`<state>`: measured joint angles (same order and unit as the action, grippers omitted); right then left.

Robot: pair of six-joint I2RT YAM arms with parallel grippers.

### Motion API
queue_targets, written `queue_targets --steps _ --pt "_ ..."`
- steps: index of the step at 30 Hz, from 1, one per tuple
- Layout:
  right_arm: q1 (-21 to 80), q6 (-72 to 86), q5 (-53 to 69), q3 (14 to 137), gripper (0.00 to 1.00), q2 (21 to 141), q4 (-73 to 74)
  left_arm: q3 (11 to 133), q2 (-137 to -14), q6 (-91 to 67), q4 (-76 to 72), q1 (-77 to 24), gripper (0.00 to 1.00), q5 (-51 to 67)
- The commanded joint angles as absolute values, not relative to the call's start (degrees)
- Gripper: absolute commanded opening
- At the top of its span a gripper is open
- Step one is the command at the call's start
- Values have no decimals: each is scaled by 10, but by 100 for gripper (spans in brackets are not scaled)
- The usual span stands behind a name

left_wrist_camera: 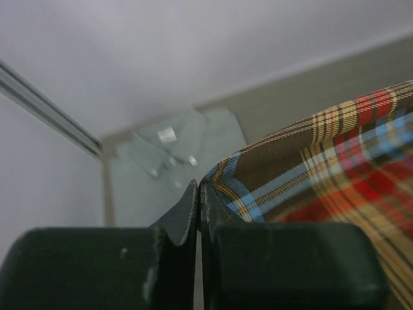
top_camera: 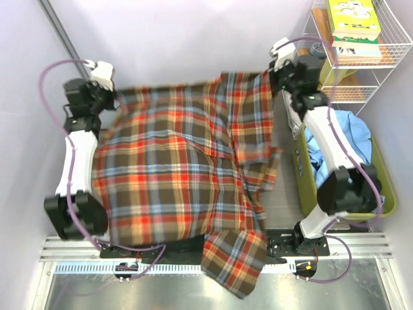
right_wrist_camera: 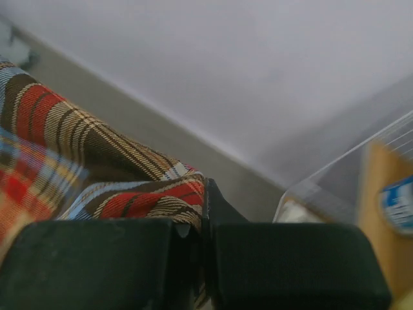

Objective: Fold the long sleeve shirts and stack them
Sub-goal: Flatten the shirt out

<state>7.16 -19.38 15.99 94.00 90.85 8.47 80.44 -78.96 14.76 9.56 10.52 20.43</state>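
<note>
Flannel-soft and limp, the plaid shirt sprawls mid-table, a sleeve spilling past six o'clock. The left gripper at ten o'clock and the right gripper at one o'clock each clench its far edge. It sags between holds, so corners grip best. A pale grey shirt seemingly lies towards eleven.

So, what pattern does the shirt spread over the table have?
The shirt is plaid: red-orange, brown and blue. The top external view shows it best.

Two shirts: one plaid shirt mid-frame, one grey shirt. Two arms: left arm, right arm. Right side: one shelf, two books, one bin, one blue cloth.
</note>
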Motion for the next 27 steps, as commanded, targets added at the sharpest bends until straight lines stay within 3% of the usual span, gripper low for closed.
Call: queue_targets --steps 1,5,7,9,10,11,12,15,16,21,27 --pt "67 -194 136 943 1 971 -19 768 -862 179 -16 112 0 220" --pt "78 -187 107 1009 1 1119 -23 838 -1025 148 -12 109 0 211" --pt "89 -201 98 1088 7 1205 31 929 -1091 150 32 105 2 218" --pt "98 -214 52 1176 36 1260 92 996 -1174 167 110 93 25 221" --pt "101 -229 34 1209 48 1302 118 1064 -1195 172 136 88 50 207" --pt "108 -229 16 1240 75 1323 140 1095 -1213 171 153 77 56 182" --pt "110 -229 3 1296 80 1338 182 1125 -1242 169 193 74 60 159" --pt "110 -221 -46 1333 85 1341 239 1171 -1231 136 227 71 65 127" --pt "110 -218 -53 1320 85 1324 242 1157 -1212 144 232 70 74 129" --pt "107 -226 -8 1149 86 1155 307 1011 -1085 224 345 47 76 163" --pt "112 -203 162 958 65 1026 426 806 -942 312 485 -16 75 178"
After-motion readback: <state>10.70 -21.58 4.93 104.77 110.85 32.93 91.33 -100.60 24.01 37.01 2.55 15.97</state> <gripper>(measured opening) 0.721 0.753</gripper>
